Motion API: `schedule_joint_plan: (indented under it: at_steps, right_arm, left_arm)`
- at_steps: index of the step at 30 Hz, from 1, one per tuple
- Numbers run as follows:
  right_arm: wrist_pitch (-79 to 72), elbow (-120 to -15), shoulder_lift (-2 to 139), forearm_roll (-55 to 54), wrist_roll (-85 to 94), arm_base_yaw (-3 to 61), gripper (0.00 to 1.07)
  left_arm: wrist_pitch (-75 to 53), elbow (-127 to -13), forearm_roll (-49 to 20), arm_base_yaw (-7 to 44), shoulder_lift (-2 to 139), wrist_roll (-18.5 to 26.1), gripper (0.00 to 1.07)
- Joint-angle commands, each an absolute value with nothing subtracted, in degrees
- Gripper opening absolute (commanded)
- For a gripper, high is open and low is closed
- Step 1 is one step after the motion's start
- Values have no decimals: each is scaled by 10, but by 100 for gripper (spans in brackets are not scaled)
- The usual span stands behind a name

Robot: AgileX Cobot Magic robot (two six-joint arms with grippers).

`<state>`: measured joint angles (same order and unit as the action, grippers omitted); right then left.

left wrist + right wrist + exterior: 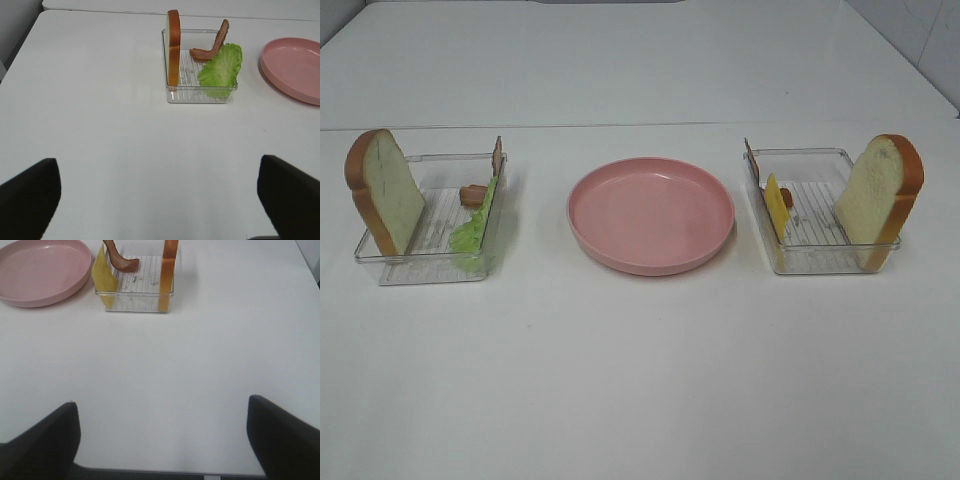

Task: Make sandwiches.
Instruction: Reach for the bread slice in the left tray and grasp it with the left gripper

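Black left fingers (30,200) and right fingers (40,440) frame the near edge of each wrist view. Both pairs are spread wide and hold nothing, with bare white bench (640,380) between them. We see no sandwich built yet: its parts stand in two clear trays on either side of a bare pink plate (650,215). We judge the plate sits in the middle so either arm can stack onto it. In the left tray (430,272), the left bread slice (385,190) stands on edge at the outer end, while lettuce (472,235) and a curved left bacon strip (473,193) lean at the end nearer the plate. The right tray (820,265) mirrors this, with the right bread slice (878,190) at the outer end and a yellow cheese slice (776,207) and right bacon strip (751,160) toward the plate. Standing the pieces upright seems meant to offer a thin edge for pinching from above. Both trays sit apart from the plate, and wide open bench lies in front of everything for approach.
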<state>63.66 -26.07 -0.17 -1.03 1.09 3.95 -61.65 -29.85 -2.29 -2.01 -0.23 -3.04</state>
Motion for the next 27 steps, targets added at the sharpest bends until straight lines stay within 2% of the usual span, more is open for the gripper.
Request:
schedule_joint_plan:
  at_steps: [1, 27]
  right_arm:
    - [630, -259, -20, -9, 19, 36, 87]
    - [630, -259, -20, -9, 19, 36, 87]
  left_arm:
    - [-615, -297, -26, -21, -13, -29, 100]
    - [-608, -305, -26, -21, 1, -31, 100]
